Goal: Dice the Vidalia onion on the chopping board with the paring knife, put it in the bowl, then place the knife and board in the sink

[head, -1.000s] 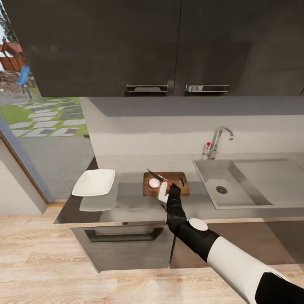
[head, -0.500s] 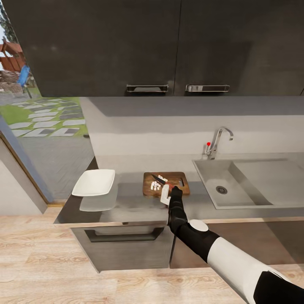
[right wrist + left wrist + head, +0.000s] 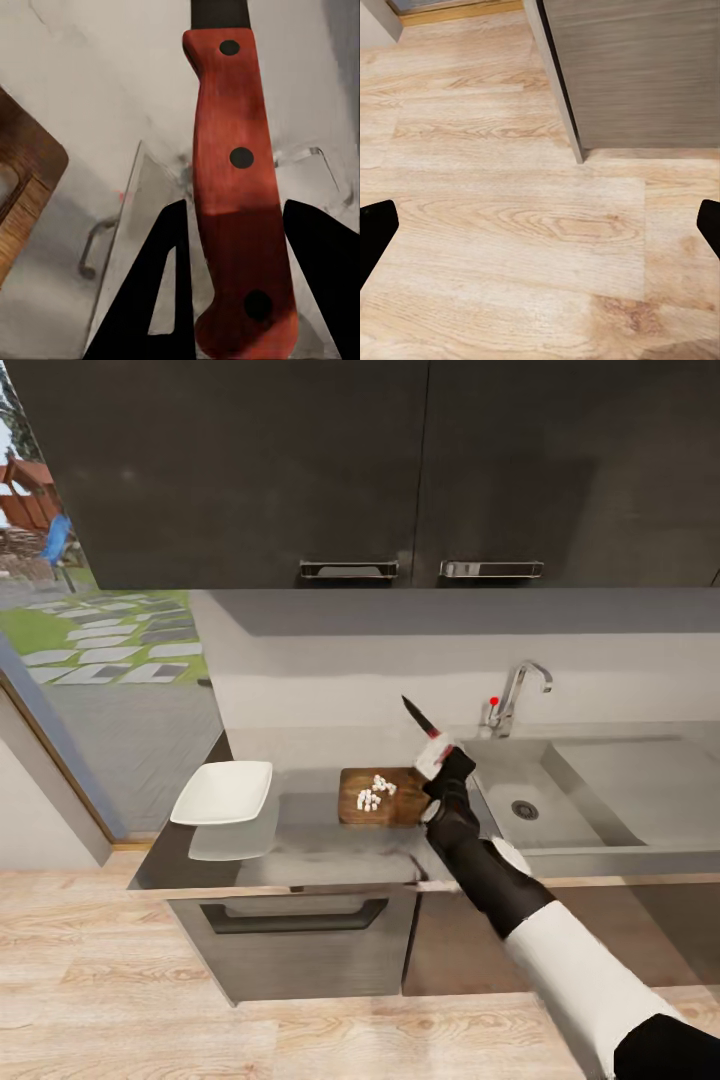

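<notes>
The head camera looks forward and down from well back, taking in the glossy black upper cabinets (image 3: 400, 470), the long glossy grey worktop (image 3: 300, 850), the grey rectangular sink (image 3: 600, 800) at the right and the pale wood floor (image 3: 150, 980) nearest.

The left wrist camera hangs low and faces down at the same pale wood floor (image 3: 510, 225), fairly near, with the corner of a grey lower cabinet (image 3: 637, 67) at its far side.

The right wrist camera sits very close, looking along the red-handled paring knife (image 3: 236, 187) held in the right claw (image 3: 232, 225). It shares with the head view the brown wooden chopping board (image 3: 22, 187), the worktop and the sink's edge.
</notes>
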`<state>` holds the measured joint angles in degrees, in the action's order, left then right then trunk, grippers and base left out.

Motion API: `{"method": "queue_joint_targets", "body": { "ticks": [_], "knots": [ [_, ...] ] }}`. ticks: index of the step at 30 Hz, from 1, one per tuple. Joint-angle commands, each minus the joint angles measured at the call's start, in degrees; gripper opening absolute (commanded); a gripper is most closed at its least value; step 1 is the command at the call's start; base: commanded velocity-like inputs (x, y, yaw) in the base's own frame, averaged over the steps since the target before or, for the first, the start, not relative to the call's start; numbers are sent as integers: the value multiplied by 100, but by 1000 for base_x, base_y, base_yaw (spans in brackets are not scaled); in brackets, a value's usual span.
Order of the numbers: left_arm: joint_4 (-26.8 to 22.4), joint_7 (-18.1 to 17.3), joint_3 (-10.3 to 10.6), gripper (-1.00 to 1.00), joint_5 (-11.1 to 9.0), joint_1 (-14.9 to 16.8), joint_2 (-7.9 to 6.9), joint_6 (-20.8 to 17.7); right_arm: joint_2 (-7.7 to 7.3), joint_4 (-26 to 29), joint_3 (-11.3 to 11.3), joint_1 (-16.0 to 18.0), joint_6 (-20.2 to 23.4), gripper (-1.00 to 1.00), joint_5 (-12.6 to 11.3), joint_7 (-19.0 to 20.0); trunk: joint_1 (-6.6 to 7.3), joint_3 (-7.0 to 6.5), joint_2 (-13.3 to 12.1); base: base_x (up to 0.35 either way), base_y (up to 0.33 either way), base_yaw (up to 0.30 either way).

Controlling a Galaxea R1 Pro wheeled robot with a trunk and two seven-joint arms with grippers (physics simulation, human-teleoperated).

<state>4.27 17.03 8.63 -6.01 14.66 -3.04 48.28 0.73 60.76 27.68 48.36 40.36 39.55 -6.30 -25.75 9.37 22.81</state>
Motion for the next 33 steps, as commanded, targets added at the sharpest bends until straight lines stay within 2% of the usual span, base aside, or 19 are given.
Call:
{"method": "queue_joint_targets", "body": {
  "ticks": [1, 2, 4, 6, 7, 8, 9, 11, 13, 16, 21, 23, 25, 26, 28, 29, 31, 33],
  "knots": [
    [21, -6, 51, 100, -58, 11, 4, 32, -9, 195, -504, 7, 36, -100, -42, 263, -4, 13, 11, 0, 0, 0],
    [21, -6, 51, 100, -58, 11, 4, 32, -16, 332, -875, 7, 41, -100, -43, 533, -4, 13, 11, 0, 0, 0],
    [21, -6, 51, 100, -58, 11, 5, 32, -43, 733, -1906, 11, 69, -100, -34, 1465, -4, 13, 11, 0, 0, 0],
    [21, -6, 51, 100, -58, 11, 5, 32, -178, 946, -2749, 14, 235, -100, -32, 2239, -4, 13, 11, 0, 0, 0],
    [21, -6, 51, 100, -58, 11, 5, 32, -281, 1011, -3053, 15, 494, -100, -35, 2548, -4, 13, 11, 0, 0, 0],
    [21, -10, 51, 100, -58, 11, 5, 32, -356, 1061, -3259, 15, 829, -100, -40, 2834, -4, 13, 11, 0, 0, 0],
    [21, -11, 51, 100, -58, 11, 5, 32, -401, 1121, -3407, 15, 1106, -100, -39, 3084, -4, 13, 11, 0, 0, 0],
    [23, -8, 51, 100, -58, 11, 5, 32, -494, 1213, -3685, 15, 1359, -100, -36, 3335, -4, 13, 11, 0, 0, 0],
    [27, -7, 51, 100, -58, 11, 5, 28, -575, 1243, -3819, 15, 1431, -100, -36, 3401, -4, 13, 11, 0, 0, 0],
    [29, -7, 52, 100, -58, 11, 12, 13, -740, 1252, -3861, 15, 1454, -100, -47, 3428, -4, 13, 11, 0, 0, 0],
    [30, 0, 52, 100, -58, 11, 9, -130, -779, 1235, -3859, 15, 1457, -100, -60, 3433, -4, 13, 11, 78, -30, 0],
    [30, -5, 51, 100, -63, 11, 8, -744, -777, 1229, -3865, 15, 1457, -100, -61, 3434, -4, 13, 11, 207, -154, 0],
    [30, -133, 51, 100, -66, 11, 6, -1795, -776, 1228, -3865, 15, 1460, -100, -62, 3434, -4, 13, 11, 172, -59, 0],
    [30, -241, 51, 100, -66, 11, 6, -2142, -776, 1228, -3866, 15, 1460, -100, -62, 3434, -4, 13, 11, 127, -25, 0],
    [34, -696, 46, 100, -68, 11, -9, -2848, -776, 1227, -3867, 15, 1459, -100, -62, 3434, -4, 13, 11, 49, -10, 0],
    [36, -873, 44, 100, -72, 11, -15, -3017, -778, 1227, -3868, 15, 1463, -100, -62, 3430, -4, 13, 11, 17, -3, 0],
    [40, -1012, 43, 100, -74, 11, -21, -3203, -783, 1227, -3918, 15, 1465, -100, -62, 3426, -4, 13, 11, 7, -1, 0],
    [45, -1048, 42, 100, -77, 11, -42, -3399, -784, 1227, -4109, 15, 1466, -100, -57, 3425, -4, 13, 11, 2, 0, 0]
  ]
}}
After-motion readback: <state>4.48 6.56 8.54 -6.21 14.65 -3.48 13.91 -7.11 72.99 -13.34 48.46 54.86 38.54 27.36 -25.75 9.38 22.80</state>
